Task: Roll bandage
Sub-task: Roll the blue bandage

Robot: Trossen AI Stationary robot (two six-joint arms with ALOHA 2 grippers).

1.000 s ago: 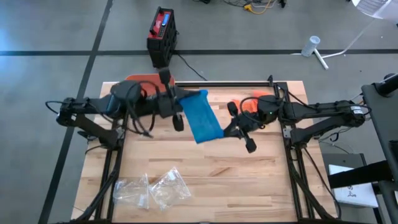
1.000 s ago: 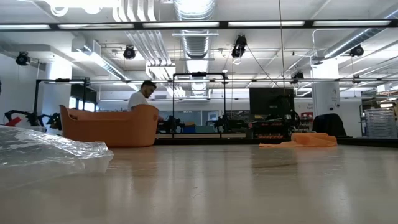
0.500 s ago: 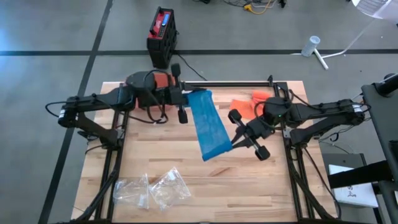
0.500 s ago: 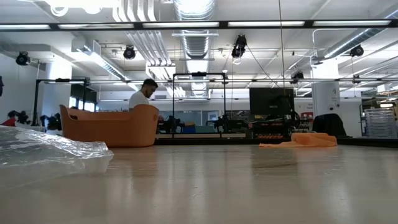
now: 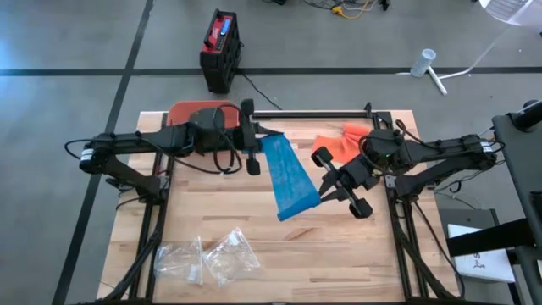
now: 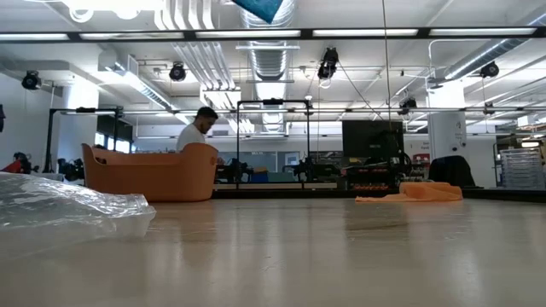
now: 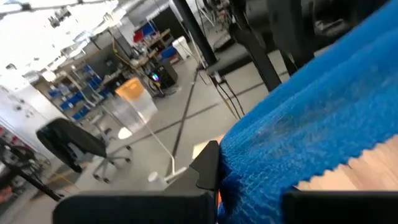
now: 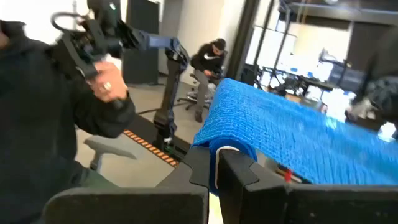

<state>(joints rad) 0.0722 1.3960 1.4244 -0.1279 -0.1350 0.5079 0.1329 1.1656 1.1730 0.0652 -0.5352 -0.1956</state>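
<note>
Two crumpled clear plastic bags lie at the near edge of the wooden table, well apart from everything else; in the low view one of them fills the near left corner. Above the middle of the table the blue bandage hangs stretched between both arms, clear of the wood. The right gripper is clenched on its nearer, lower end, and the right wrist view shows the blue weave pinched between that arm's fingers. The left gripper clamps the farther, upper end, and its wrist view shows the cloth folded over a dark finger. A corner of the bandage shows at the top of the low view. Beyond the right arm an orange cloth lies on the table. At the far left corner sits an orange tub. Past the table, on the floor, stands a black and red box. A person shows in the room behind the tub
</note>
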